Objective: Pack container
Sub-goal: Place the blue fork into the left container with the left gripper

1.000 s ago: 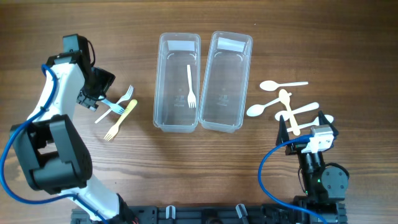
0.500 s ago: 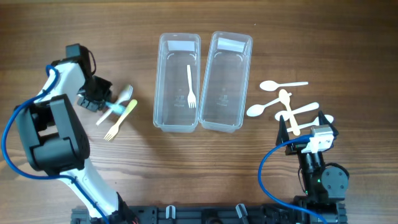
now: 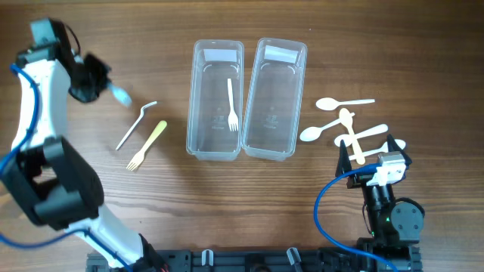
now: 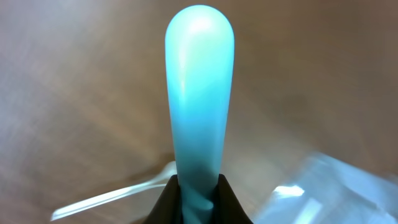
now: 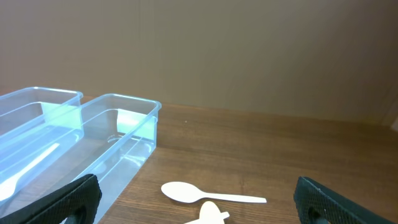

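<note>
Two containers [image 3: 212, 128], four forks [image 3: 233, 106], at least four spoons [image 3: 344, 102]

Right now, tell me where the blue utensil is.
Overhead view: the blue utensil is at the far left, clamped in the left tool, just beyond the clear fork and yellow fork.

Overhead: bright, even, diffuse light; faint soft shadows beside the clear containers [image 3: 274, 113], pale glare on their end walls. Left wrist: blue utensil [image 4: 199, 93] pinched in the left gripper [image 4: 199, 193] carries a broad highlight; everything beyond the claw is smeared. Right wrist: dimmer; the right gripper [image 5: 199, 202] fingers are dark and soft-edged.
</note>
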Robot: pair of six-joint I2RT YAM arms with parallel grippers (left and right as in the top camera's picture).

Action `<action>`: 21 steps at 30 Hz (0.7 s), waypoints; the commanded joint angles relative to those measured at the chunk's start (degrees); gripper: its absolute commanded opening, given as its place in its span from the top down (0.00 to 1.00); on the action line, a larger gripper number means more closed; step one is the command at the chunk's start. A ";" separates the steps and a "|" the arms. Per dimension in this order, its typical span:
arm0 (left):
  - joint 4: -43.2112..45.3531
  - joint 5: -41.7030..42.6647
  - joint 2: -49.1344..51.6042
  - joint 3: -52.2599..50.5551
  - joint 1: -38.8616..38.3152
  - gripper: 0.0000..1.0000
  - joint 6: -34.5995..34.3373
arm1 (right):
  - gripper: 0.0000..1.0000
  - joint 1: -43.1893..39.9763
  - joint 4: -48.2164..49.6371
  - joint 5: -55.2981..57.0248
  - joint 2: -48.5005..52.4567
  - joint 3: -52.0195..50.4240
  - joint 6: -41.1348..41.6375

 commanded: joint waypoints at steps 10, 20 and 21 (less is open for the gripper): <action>1.66 3.17 -4.63 3.56 -28.17 0.96 42.49 | 0.00 0.17 0.33 1.01 -0.26 -0.04 -0.11; -3.61 -7.34 0.68 3.56 -34.80 0.35 42.42 | 0.00 0.17 0.33 1.01 -0.26 -0.04 -0.13; -4.17 -7.34 0.66 3.56 -34.80 0.28 42.45 | 0.00 0.17 0.33 1.01 -0.26 -0.04 -0.11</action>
